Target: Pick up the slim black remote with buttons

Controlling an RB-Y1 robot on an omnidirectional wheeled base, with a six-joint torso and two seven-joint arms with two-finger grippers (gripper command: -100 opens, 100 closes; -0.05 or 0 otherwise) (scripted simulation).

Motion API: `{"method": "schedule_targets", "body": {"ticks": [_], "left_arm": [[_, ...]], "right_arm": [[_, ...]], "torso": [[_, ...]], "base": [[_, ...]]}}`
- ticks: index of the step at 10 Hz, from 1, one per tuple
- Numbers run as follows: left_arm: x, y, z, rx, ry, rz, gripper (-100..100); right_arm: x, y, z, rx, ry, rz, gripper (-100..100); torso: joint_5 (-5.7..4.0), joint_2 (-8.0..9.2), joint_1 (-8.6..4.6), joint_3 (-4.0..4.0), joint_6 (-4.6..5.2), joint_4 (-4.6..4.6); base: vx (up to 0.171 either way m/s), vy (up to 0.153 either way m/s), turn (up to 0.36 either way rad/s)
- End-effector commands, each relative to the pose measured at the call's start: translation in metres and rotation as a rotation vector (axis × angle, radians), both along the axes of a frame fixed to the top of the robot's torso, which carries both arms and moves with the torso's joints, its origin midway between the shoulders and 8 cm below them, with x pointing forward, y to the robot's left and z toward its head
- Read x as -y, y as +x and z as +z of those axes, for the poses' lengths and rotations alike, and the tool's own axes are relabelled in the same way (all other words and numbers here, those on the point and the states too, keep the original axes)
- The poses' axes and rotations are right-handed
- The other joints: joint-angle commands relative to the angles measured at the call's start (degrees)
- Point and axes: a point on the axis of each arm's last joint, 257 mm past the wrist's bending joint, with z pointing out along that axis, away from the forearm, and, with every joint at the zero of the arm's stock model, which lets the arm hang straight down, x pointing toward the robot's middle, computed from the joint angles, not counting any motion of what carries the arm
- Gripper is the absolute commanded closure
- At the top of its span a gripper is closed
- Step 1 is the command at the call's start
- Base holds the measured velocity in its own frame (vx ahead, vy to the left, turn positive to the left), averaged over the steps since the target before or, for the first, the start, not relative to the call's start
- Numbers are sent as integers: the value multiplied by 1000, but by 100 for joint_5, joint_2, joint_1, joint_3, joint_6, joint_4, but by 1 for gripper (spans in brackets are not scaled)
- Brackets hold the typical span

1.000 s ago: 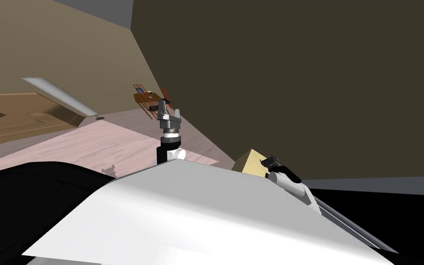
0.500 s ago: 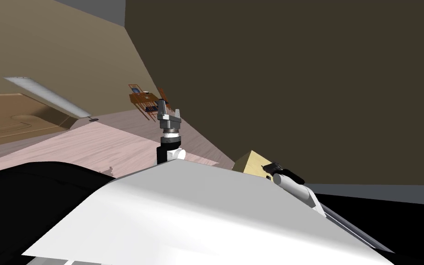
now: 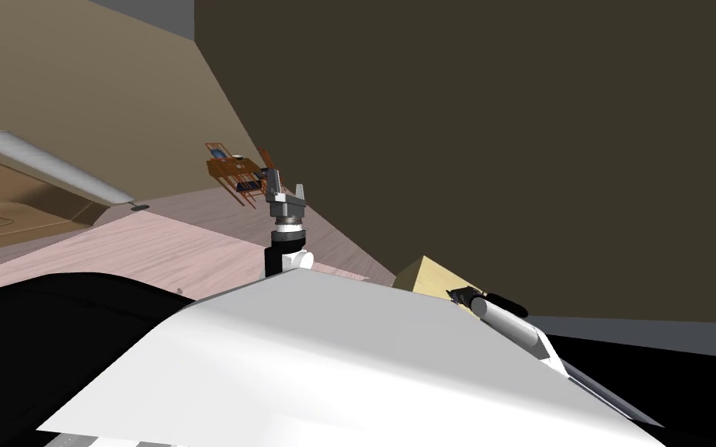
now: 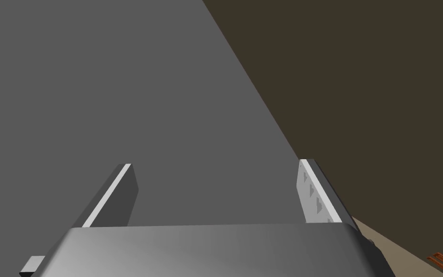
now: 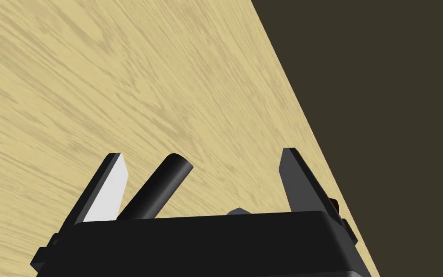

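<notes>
Since the earlier frames the head camera has been turned, so that the far table with chairs [image 3: 234, 172] is seen nearer the left edge. The right forearm has also been carried lower and further out over the light wooden surface [image 3: 425, 278].

The right gripper [image 5: 200, 161] is held low over that surface with its fingers apart. The slim black remote [image 5: 160, 187] is seen lying on the wood between them, close beside one finger and well off the other, and it is not pinched. No buttons can be made out on it from this angle.

The spread is judged to be there so that the remote can be straddled before any squeeze is made. Because the remote sits off-centre, it is likely to be nudged sideways as the fingers are brought together, so some centring may be called for first.

The left gripper [image 3: 285, 185] is held upright ahead of the chest, fingers apart with nothing between them, presumably parked clear of the working arm.
</notes>
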Motion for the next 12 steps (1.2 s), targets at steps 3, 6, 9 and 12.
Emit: {"method": "schedule_targets", "body": {"ticks": [3, 6, 9, 12], "left_arm": [[0, 0, 0, 0, 0, 0, 0], [0, 0, 0, 0, 0, 0, 0], [0, 0, 0, 0, 0, 0, 0], [0, 0, 0, 0, 0, 0, 0]], "right_arm": [[8, -39, -29, -90, 105, -122, -100], [15, -76, -50, -146, 217, -260, -100], [12, -100, -64, -191, 287, -335, -100], [4, -131, -80, -235, 400, -457, -100]], "torso": [[-2, 3, -10, 2, 0, 1], [-2, 6, -7, 2, -2, 1], [-2, 6, -9, 3, -1, 1], [-2, 14, -6, 7, -3, 3]], "base": [[88, -11, -71], [97, -14, -89], [84, -8, -72], [83, -12, -103]]}}
